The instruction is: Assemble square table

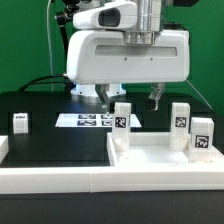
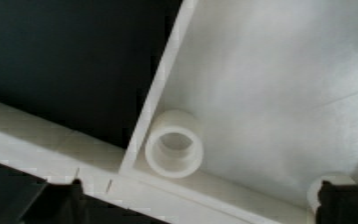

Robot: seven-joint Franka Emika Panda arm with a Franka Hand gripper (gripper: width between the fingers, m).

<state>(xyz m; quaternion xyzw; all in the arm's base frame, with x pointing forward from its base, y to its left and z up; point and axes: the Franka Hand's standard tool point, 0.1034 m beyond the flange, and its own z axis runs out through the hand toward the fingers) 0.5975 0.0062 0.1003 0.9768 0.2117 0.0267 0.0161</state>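
The gripper (image 1: 136,99) hangs with its two fingers (image 1: 155,98) spread wide apart, and nothing is between them. In the wrist view only the dark tips of the fingers show at the two lower corners, with empty space across the whole width between. Below and between these tips lies the corner of the square table top (image 2: 274,90), a white slab with a raised rim, and in this corner stands a round socket (image 2: 174,148) with a hole, where I think a leg has to be screwed in. The socket is somewhat nearer to one fingertip than to the other, so it is not centred under the gripper. In the exterior view the table top (image 1: 160,158) lies flat at the near edge, towards the exterior view's right, pushed against the long white rail (image 1: 60,180). Three legs stand upright on it: one leg (image 1: 122,116) just in front of the fingers, and two legs (image 1: 181,116) (image 1: 202,134) further to the exterior view's right. A fourth leg (image 1: 20,122) lies well apart on the black table (image 1: 50,135), at the exterior view's left. The marker board (image 1: 88,120) lies behind. The three legs are upright, so their long axis is vertical, and the nearest one is in front of the fingers, not between them. I judge that the gripper must move to the exterior view's left to take the fourth leg.
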